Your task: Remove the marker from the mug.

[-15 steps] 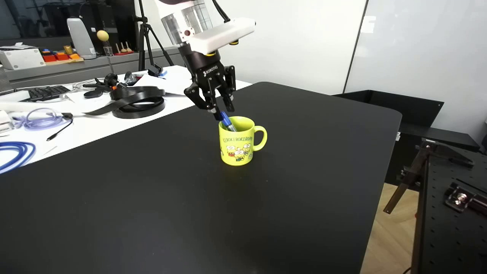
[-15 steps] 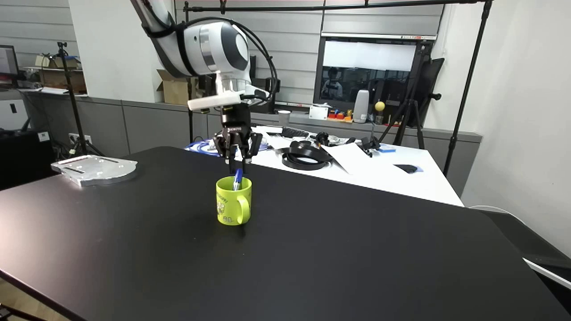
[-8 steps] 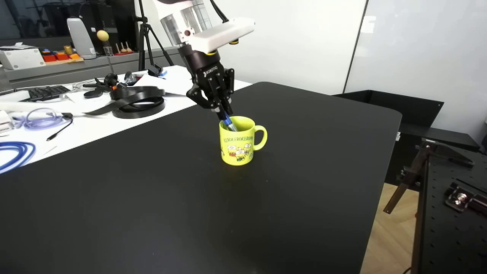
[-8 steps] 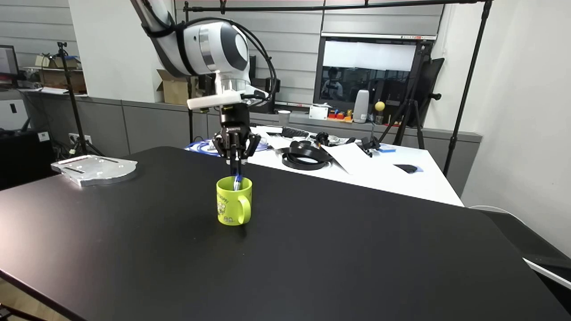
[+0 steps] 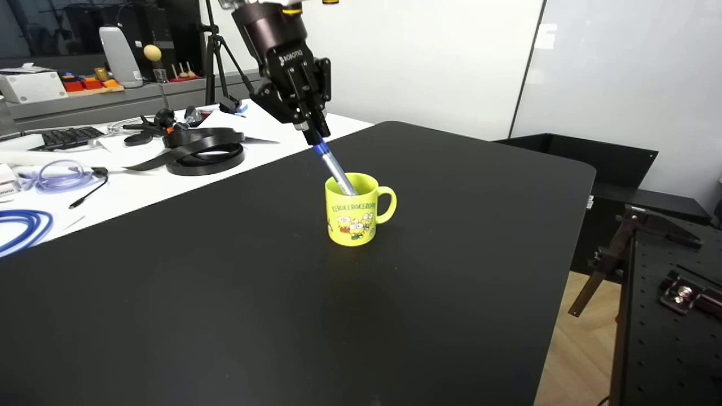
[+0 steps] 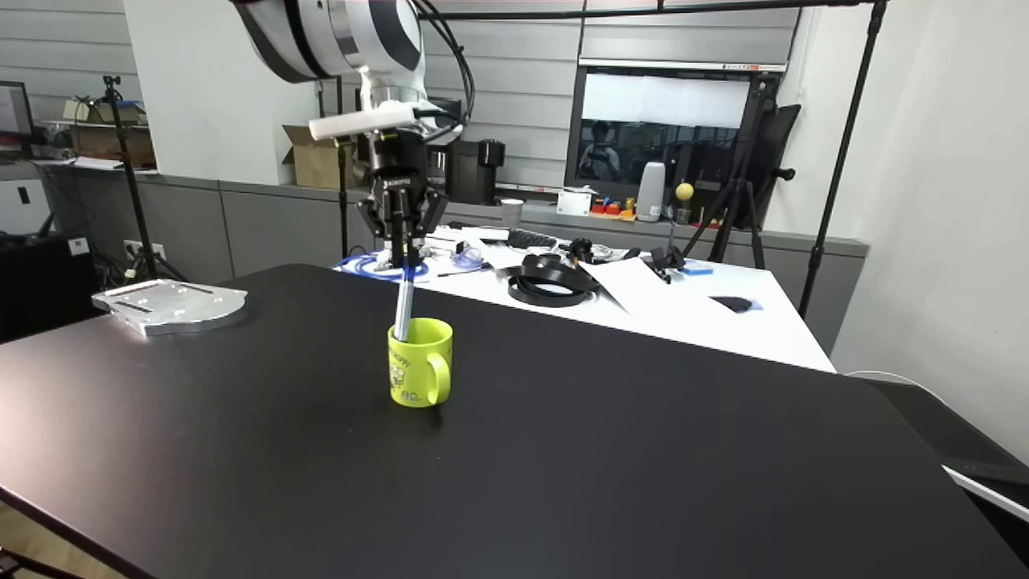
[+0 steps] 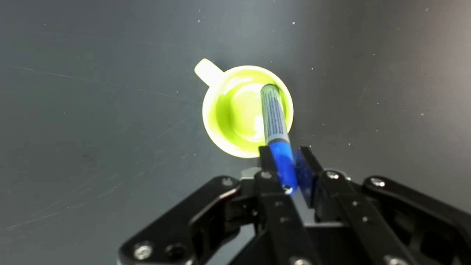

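Note:
The yellow mug stands upright on the black table; it also shows in an exterior view and in the wrist view. My gripper is above the mug and shut on the blue cap of the marker; it also shows in an exterior view and in the wrist view. The marker is tilted, its whitish body running down to the mug; it also shows in an exterior view and in the wrist view. Its lower end is hidden behind the mug's wall in both exterior views.
A silver metal plate lies on the black table. A white table behind it holds a black strap coil and a blue cable coil. A metal bracket stands beside the table.
My gripper closed on the marker's cap, then moved up and back from the mug, pulling the marker higher. The mug has stayed in place.

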Available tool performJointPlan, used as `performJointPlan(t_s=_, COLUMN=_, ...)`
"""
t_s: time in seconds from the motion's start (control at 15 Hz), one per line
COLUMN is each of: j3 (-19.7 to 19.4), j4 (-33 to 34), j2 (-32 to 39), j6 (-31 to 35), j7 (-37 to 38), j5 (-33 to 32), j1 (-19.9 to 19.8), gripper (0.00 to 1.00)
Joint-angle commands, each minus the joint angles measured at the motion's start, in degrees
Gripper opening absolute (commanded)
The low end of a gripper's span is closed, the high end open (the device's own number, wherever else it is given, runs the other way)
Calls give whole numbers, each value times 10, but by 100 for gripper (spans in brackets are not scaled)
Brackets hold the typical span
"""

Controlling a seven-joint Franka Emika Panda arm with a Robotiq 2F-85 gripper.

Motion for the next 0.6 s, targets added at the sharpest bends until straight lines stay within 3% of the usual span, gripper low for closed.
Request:
performJointPlan(t_s=0.0, j3=11, j4=8, j2=-36, j6=-77, j7=-5, j5=2, j1=11, gripper=5)
performJointPlan(t_s=0.27, j3=28, j4=33, j2=-41, j6=-151, j7=-15, j5=15, j1=15, gripper=5)
performJointPlan(t_s=0.53, j3=40, j4=48, j2=-18, j6=-164, j7=-39, j5=24, j1=14, gripper=5)
